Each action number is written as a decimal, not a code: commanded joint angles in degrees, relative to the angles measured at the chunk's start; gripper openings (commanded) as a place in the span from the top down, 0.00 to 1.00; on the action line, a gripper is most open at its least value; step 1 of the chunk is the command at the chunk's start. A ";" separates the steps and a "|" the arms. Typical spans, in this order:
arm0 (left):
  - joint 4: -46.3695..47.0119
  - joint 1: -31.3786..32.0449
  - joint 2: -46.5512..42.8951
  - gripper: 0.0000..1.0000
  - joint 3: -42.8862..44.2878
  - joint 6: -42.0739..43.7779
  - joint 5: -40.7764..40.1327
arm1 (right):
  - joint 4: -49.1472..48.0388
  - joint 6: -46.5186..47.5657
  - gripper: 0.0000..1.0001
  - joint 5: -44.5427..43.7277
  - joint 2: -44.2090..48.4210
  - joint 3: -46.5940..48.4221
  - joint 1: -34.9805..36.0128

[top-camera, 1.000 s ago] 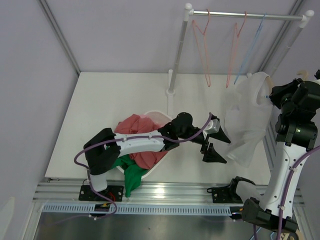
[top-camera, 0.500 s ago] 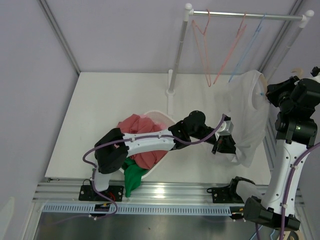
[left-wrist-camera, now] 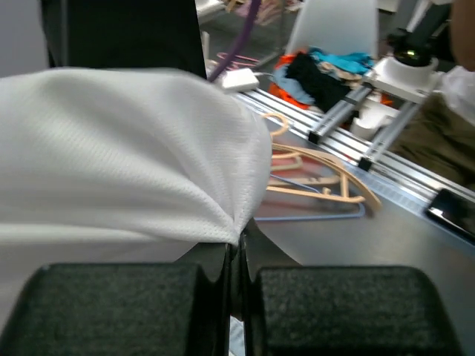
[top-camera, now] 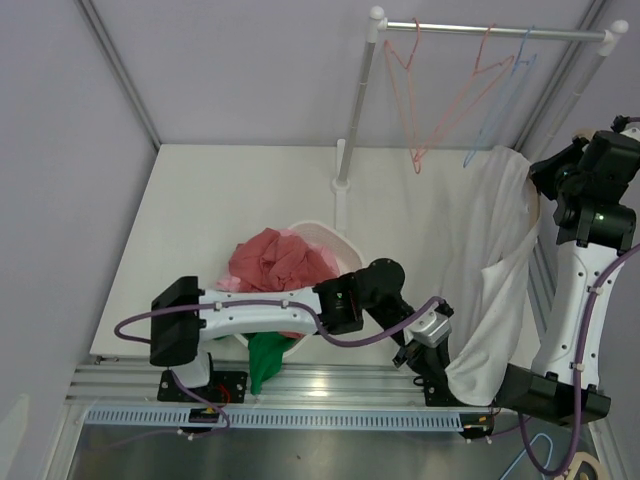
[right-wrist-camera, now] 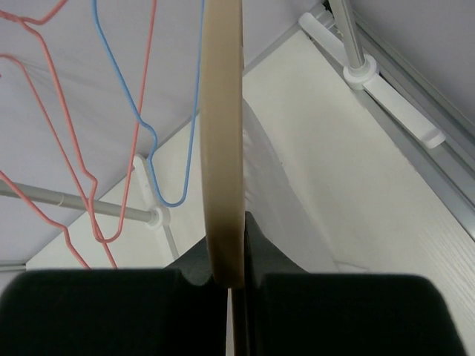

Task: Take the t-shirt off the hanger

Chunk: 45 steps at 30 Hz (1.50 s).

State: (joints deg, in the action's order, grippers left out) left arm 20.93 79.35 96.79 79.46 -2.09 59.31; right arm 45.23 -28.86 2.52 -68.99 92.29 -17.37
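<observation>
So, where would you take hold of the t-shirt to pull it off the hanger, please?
Grip the t-shirt at its bottom edge, from the near side. It hangs stretched down from the hanger in the right gripper, leaving that edge free. The left gripper pinches it there.

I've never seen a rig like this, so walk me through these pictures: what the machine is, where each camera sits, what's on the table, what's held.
These are two robot arms bolted at the near edge of a white table. The wide picture looks down from above. The other two come from a camera on each wrist. The left gripper is shut on an edge of a white t-shirt. The right gripper is shut on a tan hanger, with the shirt's top end up beside it. On the table sits a white basket of red and green clothes. Behind, a rail carries thin wire hangers.
</observation>
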 commanded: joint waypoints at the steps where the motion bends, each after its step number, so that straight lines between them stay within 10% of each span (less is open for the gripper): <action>1: -1.75 0.10 4.96 0.99 -3.61 -3.98 16.01 | -4.20 1.96 1.00 -1.03 0.70 4.91 -0.56; 5: -1.54 -2.17 11.64 0.99 -5.01 -3.96 15.83 | -2.43 3.28 1.00 -0.68 2.36 5.09 -0.56; 9: 24.64 -2.19 14.04 0.99 -8.43 -27.20 25.32 | -3.13 3.72 1.00 -4.00 1.85 3.86 -1.00; 14: -18.69 4.21 5.60 0.99 -3.62 5.71 20.23 | -4.10 1.80 1.00 -1.47 -1.93 5.97 -1.18; 24: -24.36 5.47 4.99 0.99 12.27 3.59 21.20 | -4.18 2.41 1.00 -4.72 -2.56 4.66 2.68; 33: -35.62 0.37 23.78 0.99 56.46 -8.08 20.48 | -4.62 3.37 1.00 -11.40 0.61 1.32 11.74; 37: -15.87 0.89 26.95 0.99 52.12 -25.39 29.43 | -4.72 3.55 1.00 -10.87 -0.70 2.18 12.09; 45: -11.04 1.42 17.39 0.99 15.49 -17.98 36.32 | 0.19 4.08 1.00 -7.72 -6.93 13.95 11.83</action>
State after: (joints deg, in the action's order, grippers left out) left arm 8.69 78.85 120.55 102.17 -21.56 80.99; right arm 49.84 -24.62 -5.32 -73.80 99.92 -5.37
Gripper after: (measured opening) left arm 0.014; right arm 0.077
